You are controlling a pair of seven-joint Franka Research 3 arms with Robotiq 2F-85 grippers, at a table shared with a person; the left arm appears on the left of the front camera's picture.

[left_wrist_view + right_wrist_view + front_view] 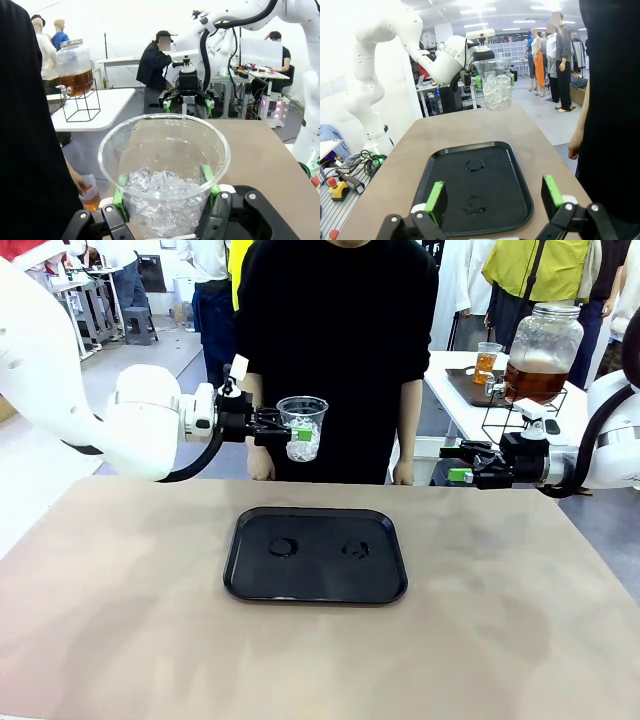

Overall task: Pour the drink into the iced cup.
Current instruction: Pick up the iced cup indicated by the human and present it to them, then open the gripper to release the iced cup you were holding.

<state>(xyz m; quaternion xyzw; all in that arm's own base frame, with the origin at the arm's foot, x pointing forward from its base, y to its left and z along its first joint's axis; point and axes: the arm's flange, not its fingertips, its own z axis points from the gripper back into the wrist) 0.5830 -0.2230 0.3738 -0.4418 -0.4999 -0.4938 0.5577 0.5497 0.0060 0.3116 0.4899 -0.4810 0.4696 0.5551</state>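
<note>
**Item 1. Left pincer** [298, 430]: clenched on the iced cup, green pads [119, 197] pressed to opposite sides of the cup's lower wall. It is held in the air above the far edge of the table, just in front of the person's torso.

**Item 2. Iced cup** [303, 418]: clear plastic, upright, its lower part packed with white ice cubes [160, 182]. The upper part is empty, and no amber liquid is seen in it. It hangs well above the tray and beyond the tray's far rim.

**Item 3. Right pincer** [460, 462]: released, jaws spread wide with nothing between them. It hovers level over the table's right side, apart from the tray, and points toward the middle.

**Item 4. Drink** [91, 201]: amber-brown liquid at the bottom of a small clear cup [90, 192]. The person's hand [77, 182] holds this cup low at the person's side, beside the table's far edge and well apart from the iced cup.

**Item 5. Tray** [320, 580]: black, rectangular with rounded corners, flat on the table's centre. It carries two small wet ring marks [475, 164] and nothing else.

**Item 6. Table** [150, 620]: tan-brown surface.

**Item 7. Glass dispenser** [540, 350]: lidded jar on a black wire stand, partly filled with amber liquid. It stands on a white table behind the right arm.
</note>
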